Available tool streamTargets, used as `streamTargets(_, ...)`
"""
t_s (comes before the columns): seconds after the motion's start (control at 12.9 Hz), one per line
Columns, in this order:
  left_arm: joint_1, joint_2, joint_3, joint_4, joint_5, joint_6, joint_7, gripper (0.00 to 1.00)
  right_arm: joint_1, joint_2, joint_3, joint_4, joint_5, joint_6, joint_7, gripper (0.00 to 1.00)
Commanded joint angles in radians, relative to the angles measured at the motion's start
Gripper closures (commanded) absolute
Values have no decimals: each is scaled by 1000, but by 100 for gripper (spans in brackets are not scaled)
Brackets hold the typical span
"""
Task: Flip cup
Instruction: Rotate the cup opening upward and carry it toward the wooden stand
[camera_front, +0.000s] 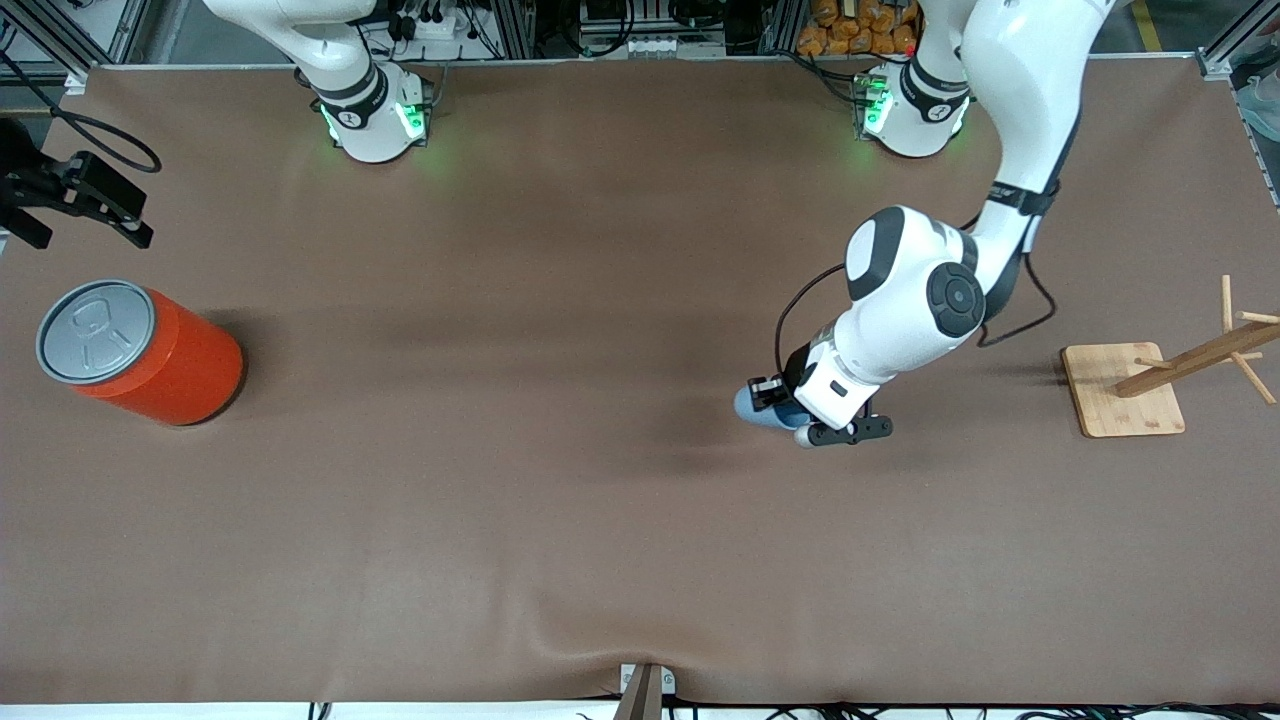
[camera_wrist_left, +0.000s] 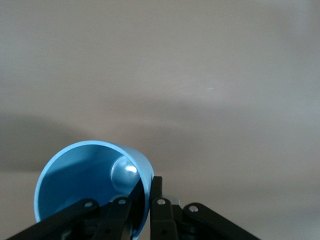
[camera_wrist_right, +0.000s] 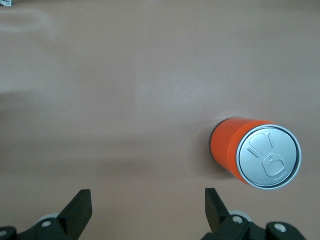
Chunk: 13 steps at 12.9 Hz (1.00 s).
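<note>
I judge the small light-blue tapered plastic cup (camera_wrist_left: 92, 182) light, stiff and slick, so my left gripper (camera_front: 822, 420), low over the table around four o'clock from centre, pinches its wall at the rim, one finger inside; the right gripper (camera_wrist_right: 145, 210) waits spread wide near the orange can (camera_wrist_right: 252, 152).

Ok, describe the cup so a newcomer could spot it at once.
Find the wooden rack at the left arm's end of the brown table; toward the table's middle from it is the left pincer. It is shut on the cup, one finger inside the rim: small, light blue, unlike the big orange can.
</note>
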Motion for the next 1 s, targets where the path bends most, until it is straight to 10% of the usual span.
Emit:
streamTargets(0.0, 10, -60, 9, 50, 217, -181, -75, 100, 3, 6, -6, 30, -2, -22, -7, 0)
streamTargets(0.39, 183, -202, 8, -89, 625, -337, -53, 100, -8, 12, -6, 30, -17, -28, -10, 0)
streamTargets(0.93, 368, -246, 1, -397, 557, 89, -52, 100, -17, 14, -9, 15, -18, -49, -18, 0)
